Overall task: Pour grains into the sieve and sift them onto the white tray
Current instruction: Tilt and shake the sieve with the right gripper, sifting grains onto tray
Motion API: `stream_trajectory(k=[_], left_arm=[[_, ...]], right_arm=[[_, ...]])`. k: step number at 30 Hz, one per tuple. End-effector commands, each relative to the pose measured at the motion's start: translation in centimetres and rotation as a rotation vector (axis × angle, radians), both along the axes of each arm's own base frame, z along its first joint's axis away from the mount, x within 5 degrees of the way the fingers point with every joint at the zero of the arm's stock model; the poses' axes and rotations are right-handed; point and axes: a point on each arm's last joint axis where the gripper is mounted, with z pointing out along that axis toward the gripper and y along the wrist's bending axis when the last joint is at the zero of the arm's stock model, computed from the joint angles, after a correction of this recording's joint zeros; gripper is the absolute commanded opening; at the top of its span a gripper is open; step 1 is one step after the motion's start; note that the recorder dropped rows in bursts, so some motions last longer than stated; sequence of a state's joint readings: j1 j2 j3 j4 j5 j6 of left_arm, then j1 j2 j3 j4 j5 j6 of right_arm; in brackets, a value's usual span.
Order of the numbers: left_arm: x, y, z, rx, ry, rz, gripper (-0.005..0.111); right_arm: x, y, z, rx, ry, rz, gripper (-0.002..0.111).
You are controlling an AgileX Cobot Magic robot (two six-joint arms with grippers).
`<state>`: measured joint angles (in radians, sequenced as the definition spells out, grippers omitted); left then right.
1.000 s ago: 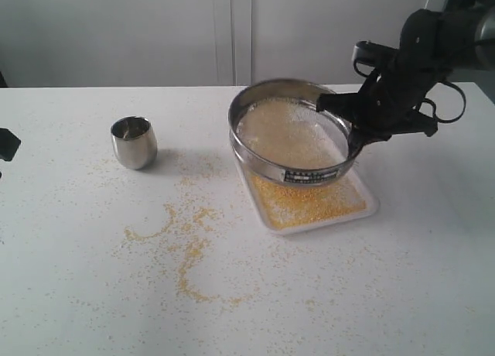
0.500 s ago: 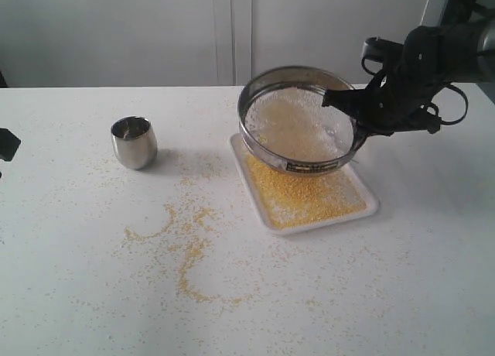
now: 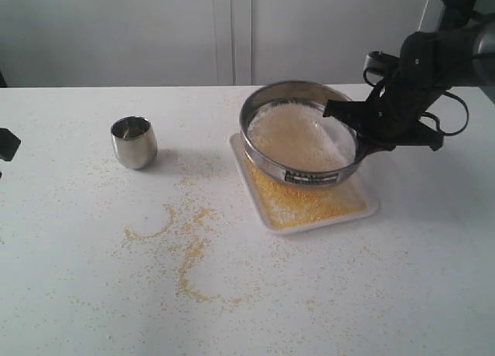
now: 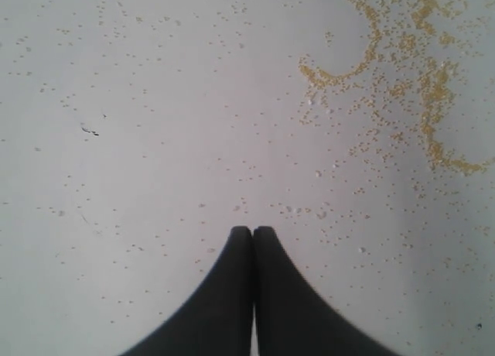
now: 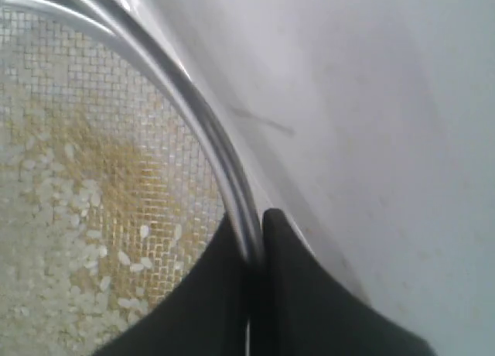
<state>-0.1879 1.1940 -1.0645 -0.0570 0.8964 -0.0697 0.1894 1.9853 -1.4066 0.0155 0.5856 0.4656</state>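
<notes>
Two questions: why is the sieve (image 3: pixel 263 161) pinched by its rim, and what's the other arm up to?
(tinkerer_k)

The rim's the only thing to grab on it, there's no handle. The right claw (image 5: pixel 254 240) is clenched on the rim wall, one finger inside over the mesh and one outside. That way it can hold the sieve over the far part of the tray (image 3: pixel 370 203), and whatever drops through lands there.

Seems to work. Yellow meal (image 3: pixel 309 205) is spread on the tray and the paler, coarser grains (image 3: pixel 298 139) sit on the mesh. Can't tell if the sieve touches the tray or hangs just above it.

The left claw (image 4: pixel 253 232) is clenched on nothing, over the speckled worktop (image 3: pixel 402 294) well apart from the tray, I guess to stay clear of the shaking. The cup (image 3: pixel 134 142) stands upright off to the side, so I'd say pouring's done and this is mid-sift. There's a fair spill (image 3: pixel 189 255) on the worktop too.
(sievefan)
</notes>
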Motion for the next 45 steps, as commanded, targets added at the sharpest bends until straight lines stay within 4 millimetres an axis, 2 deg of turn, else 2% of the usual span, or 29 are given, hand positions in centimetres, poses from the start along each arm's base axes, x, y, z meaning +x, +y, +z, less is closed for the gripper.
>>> stream_trajectory(k=[1,4,5,7,9,11,14,15,17,18,19,20,21,22,23,25,26,27,28,30,31,32,34,35,36,39,42,44,45], left_arm=[[-0.4,0.1,0.0,-0.001,0.007,0.0,0.0],[-0.4,0.1,0.0,-0.001,0.007,0.0,0.0],[-0.4,0.1,0.0,-0.001,0.007,0.0,0.0],[-0.4,0.1,0.0,-0.001,0.007,0.0,0.0],[-0.4,0.1,0.0,-0.001,0.007,0.0,0.0],[-0.4,0.1,0.0,-0.001,0.007,0.0,0.0],[-0.4,0.1,0.0,-0.001,0.007,0.0,0.0],[-0.4,0.1,0.0,-0.001,0.007,0.0,0.0],[-0.4,0.1,0.0,-0.001,0.007,0.0,0.0],[-0.4,0.1,0.0,-0.001,0.007,0.0,0.0],[-0.4,0.1,0.0,-0.001,0.007,0.0,0.0],[-0.4,0.1,0.0,-0.001,0.007,0.0,0.0],[-0.4,0.1,0.0,-0.001,0.007,0.0,0.0],[-0.4,0.1,0.0,-0.001,0.007,0.0,0.0],[-0.4,0.1,0.0,-0.001,0.007,0.0,0.0],[-0.4,0.1,0.0,-0.001,0.007,0.0,0.0],[-0.4,0.1,0.0,-0.001,0.007,0.0,0.0],[-0.4,0.1,0.0,-0.001,0.007,0.0,0.0],[-0.4,0.1,0.0,0.001,0.006,0.0,0.0],[-0.4,0.1,0.0,0.001,0.006,0.0,0.0],[-0.4,0.1,0.0,0.002,0.009,0.0,0.0],[-0.4,0.1,0.0,0.002,0.009,0.0,0.0],[-0.3,0.1,0.0,0.001,0.006,0.0,0.0],[-0.3,0.1,0.0,0.001,0.006,0.0,0.0],[-0.3,0.1,0.0,0.001,0.006,0.0,0.0],[-0.3,0.1,0.0,0.001,0.006,0.0,0.0],[-0.3,0.1,0.0,0.001,0.006,0.0,0.0],[-0.3,0.1,0.0,0.001,0.006,0.0,0.0],[-0.3,0.1,0.0,0.001,0.006,0.0,0.0]], right_arm=[[-0.6,-0.2,1.4,-0.008,0.024,-0.012,0.0],[1.8,0.8,1.4,0.103,-0.234,-0.066,0.0],[1.8,0.9,1.3,0.106,-0.23,-0.066,0.0],[1.2,1.0,1.5,0.118,-0.125,-0.08,0.0],[-0.5,0.8,1.7,0.048,0.054,-0.005,0.0],[-1.1,0.6,1.7,0.019,0.07,0.036,0.0],[1.1,1.2,2.0,0.137,-0.198,-0.06,0.0],[1.5,1.3,1.8,0.143,-0.231,-0.057,0.0],[1.1,1.6,2.0,0.18,-0.151,-0.078,0.0],[-0.5,1.5,2.3,0.103,0.028,0.033,0.0],[-1.2,1.4,2.2,0.064,0.079,0.093,0.0],[-1.6,1.3,1.8,0.053,0.088,0.099,0.0],[-1.1,1.5,1.9,0.082,0.018,0.06,0.0],[0.6,1.6,1.7,0.137,-0.177,-0.013,0.0],[1.0,1.7,1.4,0.14,-0.21,-0.017,0.0],[0.2,1.6,1.4,0.113,-0.099,0.014,0.0],[-1.4,1.1,1.7,0.0,0.045,0.127,0.0],[-1.9,0.5,1.8,-0.061,0.077,0.134,0.0],[-1.5,0.6,1.8,-0.036,0.023,0.091,0.0],[0.8,1.0,2.3,0.066,-0.254,-0.001,0.0],[1.1,1.2,2.2,0.073,-0.278,0.0,0.0],[0.7,1.1,2.4,0.066,-0.228,-0.001,0.0],[-1.8,0.3,2.9,-0.057,0.03,0.083,0.0],[-2.2,0.0,3.1,-0.073,0.043,0.064,0.0],[-1.9,0.1,3.0,-0.048,-0.004,0.036,0.0],[0.6,0.9,3.1,0.069,-0.298,-0.012,0.0],[-0.2,0.9,3.0,0.076,-0.148,-0.038,0.0],[-1.9,0.2,3.4,-0.039,0.018,0.038,0.0],[-2.2,0.0,3.3,-0.06,0.038,0.038,0.0]])
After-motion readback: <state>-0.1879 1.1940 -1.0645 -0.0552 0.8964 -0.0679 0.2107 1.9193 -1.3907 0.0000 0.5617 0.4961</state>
